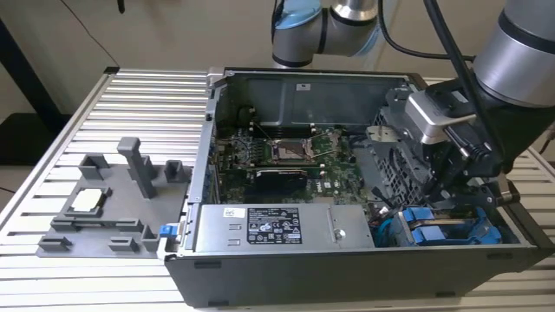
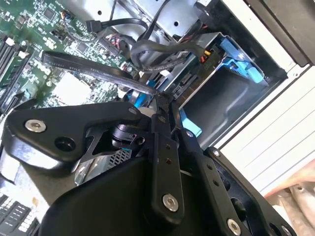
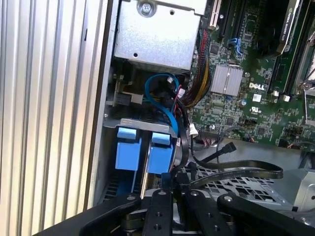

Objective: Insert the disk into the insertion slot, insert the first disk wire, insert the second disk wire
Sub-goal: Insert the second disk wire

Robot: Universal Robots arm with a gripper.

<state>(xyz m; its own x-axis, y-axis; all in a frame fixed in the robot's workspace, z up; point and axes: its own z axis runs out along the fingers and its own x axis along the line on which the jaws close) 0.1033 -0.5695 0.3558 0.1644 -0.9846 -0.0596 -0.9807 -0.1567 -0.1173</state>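
In both wrist views my gripper (image 3: 178, 176) (image 2: 158, 104) is shut on a flat black disk wire (image 3: 246, 169) (image 2: 88, 69), which loops back over the motherboard. In the exterior view, the gripper (image 1: 438, 207) reaches down into the open computer case at the exterior view's right. Its tips are right at the disk (image 3: 160, 152), whose bright blue frame stands in the insertion slot (image 3: 147, 123) of the grey drive cage. A similar blue-fronted unit (image 3: 128, 147) sits beside it, nearer the case wall. The wire's plug end is hidden between my fingers.
A second black cable with a free connector (image 3: 229, 147) lies by the perforated grey panel (image 3: 231, 184). The power supply (image 1: 282, 227) and motherboard (image 1: 277, 156) take up the rest of the case. A grey fixture (image 1: 113, 201) stands on the slatted table (image 1: 147, 97).
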